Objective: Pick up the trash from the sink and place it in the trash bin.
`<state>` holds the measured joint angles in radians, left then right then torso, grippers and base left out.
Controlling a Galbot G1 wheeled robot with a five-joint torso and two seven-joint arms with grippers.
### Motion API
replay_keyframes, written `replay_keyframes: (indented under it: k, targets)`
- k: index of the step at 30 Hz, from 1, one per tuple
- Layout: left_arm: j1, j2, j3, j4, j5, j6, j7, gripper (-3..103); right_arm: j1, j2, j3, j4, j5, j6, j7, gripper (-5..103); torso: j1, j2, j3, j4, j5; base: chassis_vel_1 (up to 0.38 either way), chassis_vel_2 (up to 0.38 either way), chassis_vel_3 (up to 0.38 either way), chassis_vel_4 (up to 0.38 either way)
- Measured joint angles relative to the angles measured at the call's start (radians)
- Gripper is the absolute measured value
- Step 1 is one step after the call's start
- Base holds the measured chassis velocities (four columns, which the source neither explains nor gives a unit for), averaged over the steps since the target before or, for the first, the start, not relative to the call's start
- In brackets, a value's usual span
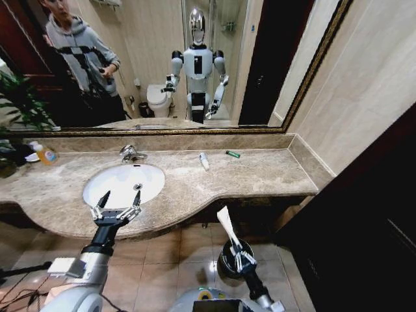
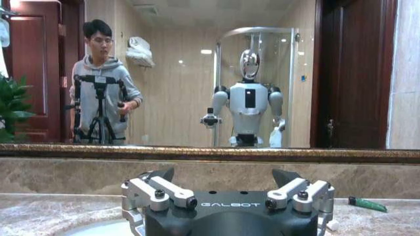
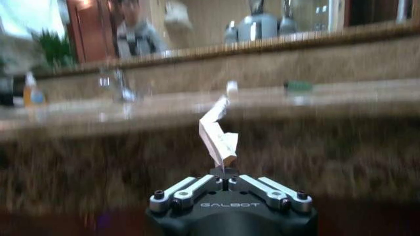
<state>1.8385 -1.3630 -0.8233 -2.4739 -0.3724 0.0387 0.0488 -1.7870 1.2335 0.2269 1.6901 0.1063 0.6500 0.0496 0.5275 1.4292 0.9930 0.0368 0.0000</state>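
A marble bench (image 1: 260,172) runs under a wide mirror, with the white sink (image 1: 117,185) set into it. The left gripper (image 1: 117,207) hangs over the sink's front rim, fingers spread. The right gripper (image 1: 235,245), high over the bin (image 1: 224,265) on the floor, pinches a white packet (image 1: 227,224). A white tube (image 1: 204,161) and a green stick (image 1: 233,154) lie on the bench.

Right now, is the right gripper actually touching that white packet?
Touching. In the right wrist view the right gripper has its jaws closed on the lower end of the white packet, which sticks up from between them.
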Motion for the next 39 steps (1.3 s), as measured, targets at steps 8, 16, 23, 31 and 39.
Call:
replay_keyframes:
  k: [8,16,23,31,39]
  targets:
    - [0.0,0.0,0.0,0.0,0.0,0.0,0.0,100,0.155,0.044,-0.02,-0.289,0.012,-0.108,-0.002,0,0.0,0.0,0.0,0.0001,0.0001,0.0,0.0,0.0,0.0]
    - [0.0,0.0,0.0,0.0,0.0,0.0,0.0,100,0.36,0.128,0.0,-0.677,-0.085,-0.148,-0.06,0,0.0,0.0,0.0,0.0,0.0002,0.0,0.0,0.0,0.0]
    - [0.0,0.0,0.0,0.0,0.0,0.0,0.0,100,0.509,0.17,0.022,-0.942,-0.221,-0.099,-0.025,0,0.0,0.0,0.0,0.0002,0.0002,0.0,0.0,0.0,0.0]
    - [0.0,0.0,0.0,0.0,0.0,0.0,0.0,100,0.652,0.187,0.031,-1.124,-0.187,-0.155,-0.056,0,0.0,0.0,0.0,0.0001,-0.0001,0.0,0.0,0.0,0.0]
    - [0.0,0.0,0.0,0.0,0.0,0.0,0.0,100,0.754,0.18,0.058,-1.253,-0.13,-0.213,-0.092,0,0.0,0.0,0.0,0.0002,-0.0001,0.0,0.0,0.0,0.0]
